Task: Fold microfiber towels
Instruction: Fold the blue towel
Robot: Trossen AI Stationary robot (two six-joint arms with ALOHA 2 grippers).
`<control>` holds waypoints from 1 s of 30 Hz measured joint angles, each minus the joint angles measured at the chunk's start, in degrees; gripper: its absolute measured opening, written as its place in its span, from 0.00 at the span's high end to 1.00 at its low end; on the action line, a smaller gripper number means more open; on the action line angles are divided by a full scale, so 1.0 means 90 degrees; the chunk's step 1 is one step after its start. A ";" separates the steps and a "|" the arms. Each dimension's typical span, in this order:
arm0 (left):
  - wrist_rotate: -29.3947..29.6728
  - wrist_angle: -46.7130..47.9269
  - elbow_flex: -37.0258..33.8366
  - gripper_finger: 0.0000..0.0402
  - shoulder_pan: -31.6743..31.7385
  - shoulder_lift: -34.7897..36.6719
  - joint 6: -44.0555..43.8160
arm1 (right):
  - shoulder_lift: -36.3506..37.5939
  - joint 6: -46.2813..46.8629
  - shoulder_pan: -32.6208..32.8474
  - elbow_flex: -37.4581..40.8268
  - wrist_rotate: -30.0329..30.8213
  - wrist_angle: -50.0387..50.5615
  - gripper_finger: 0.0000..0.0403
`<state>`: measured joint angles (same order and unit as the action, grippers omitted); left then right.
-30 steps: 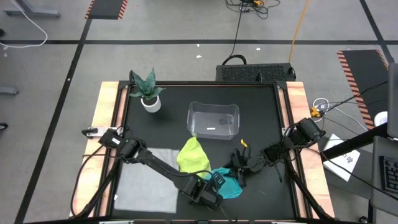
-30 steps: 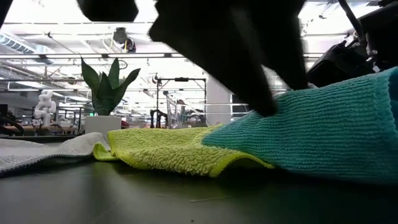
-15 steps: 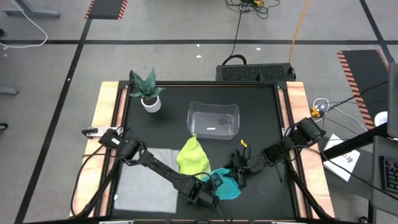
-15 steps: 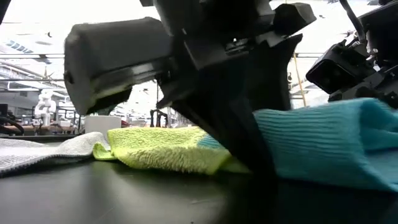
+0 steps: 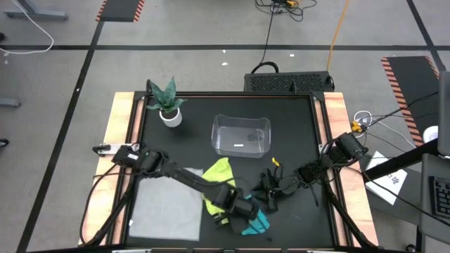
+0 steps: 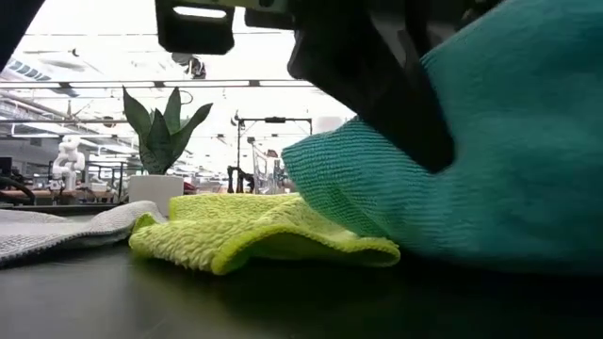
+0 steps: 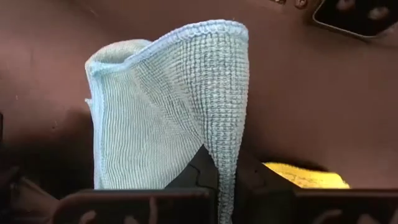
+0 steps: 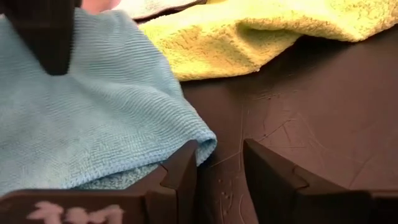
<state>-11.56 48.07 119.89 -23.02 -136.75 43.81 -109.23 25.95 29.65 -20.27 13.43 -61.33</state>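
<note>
High view, from above the black table (image 5: 183,105): the left gripper (image 5: 247,211) sits near the front edge, right of centre, its fingers pressed together on a fold of the soft teal blue microfiber towel (image 5: 256,223), which the left wrist view shows pinched and rising in a crumpled peak (image 7: 180,106). Just beside it, toward the middle of the table, lies the rumpled yellow-green microfiber towel (image 5: 218,176), partly under the arm. Spread flat at the front left corner is the large light grey microfiber towel (image 5: 165,211). The right gripper (image 5: 271,193) waits close to the teal towel's right side, its fingers (image 8: 180,171) partly spread with the towel's edge against one, gripping nothing. A clear plastic bin (image 5: 242,135) and a small potted plant (image 5: 167,105) stand toward the back edge. No towel looks folded yet, so nearly all the task seems left.
</note>
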 joint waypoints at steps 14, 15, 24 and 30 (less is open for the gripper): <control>-0.0683 0.0193 -0.0003 0.99 0.0152 -0.0321 0.0675 | 0.0007 -0.0269 -0.0274 -0.0345 -0.0090 0.0410 0.72; -0.0628 0.0244 0.0058 0.99 0.0152 -0.0323 0.0670 | 0.0007 -0.0275 -0.0301 -0.0345 -0.0110 0.0428 0.72; -0.0159 0.0365 0.0261 0.99 0.0029 -0.0311 0.0578 | -0.0005 -0.0604 -0.0338 -0.0875 -0.0182 0.0882 0.72; 0.0833 0.1091 0.0263 0.99 -0.0175 -0.0296 0.0511 | -0.0015 -0.0894 -0.0513 -0.1504 -0.0250 0.1650 0.72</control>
<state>-4.06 57.89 122.26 -24.59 -139.41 48.41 -109.36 17.90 25.03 -33.81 11.17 -46.48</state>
